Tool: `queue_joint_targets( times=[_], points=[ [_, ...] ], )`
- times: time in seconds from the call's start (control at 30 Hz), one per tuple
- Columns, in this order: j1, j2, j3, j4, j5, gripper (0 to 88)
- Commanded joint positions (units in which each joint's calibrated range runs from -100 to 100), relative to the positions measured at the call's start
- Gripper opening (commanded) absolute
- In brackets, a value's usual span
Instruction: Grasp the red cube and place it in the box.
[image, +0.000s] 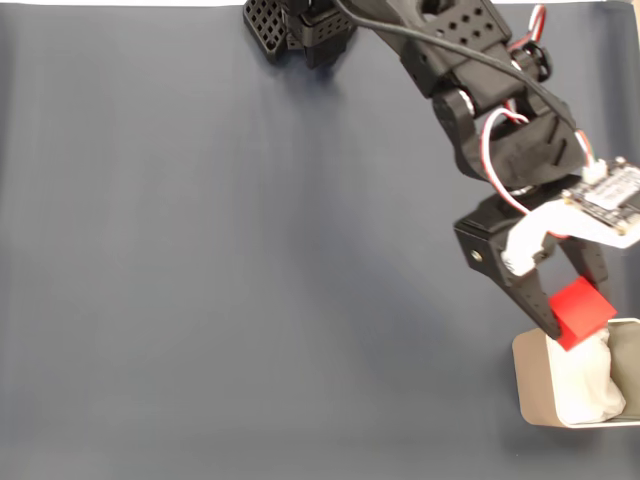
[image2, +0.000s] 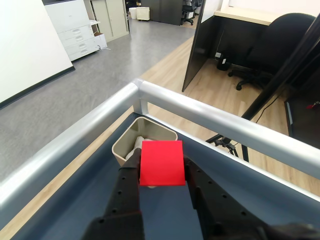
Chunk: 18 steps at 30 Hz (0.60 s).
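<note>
The red cube (image: 581, 311) is held in my gripper (image: 578, 318), which is shut on it, just above the near-left rim of the beige box (image: 538, 385) at the lower right of the fixed view. White lumpy lining (image: 590, 385) shows inside the box. In the wrist view the red cube (image2: 161, 163) sits between the two black fingers (image2: 126, 185), hiding part of the box (image2: 131, 136), whose far rim pokes out behind it at the table corner.
The dark blue table top (image: 230, 260) spreads left of the arm. The arm's base (image: 300, 30) stands at the top edge. In the wrist view a silver rail (image2: 210, 117) borders the table, with the office floor and a chair beyond.
</note>
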Motion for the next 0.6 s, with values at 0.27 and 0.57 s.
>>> queue_joint_targets(
  times=[0.27, 0.57],
  points=[
    [-1.56, 10.10, -14.82, 0.10, 0.29, 0.0],
    [-1.56, 15.82, -19.66, 0.10, 0.00, 0.0]
  ],
)
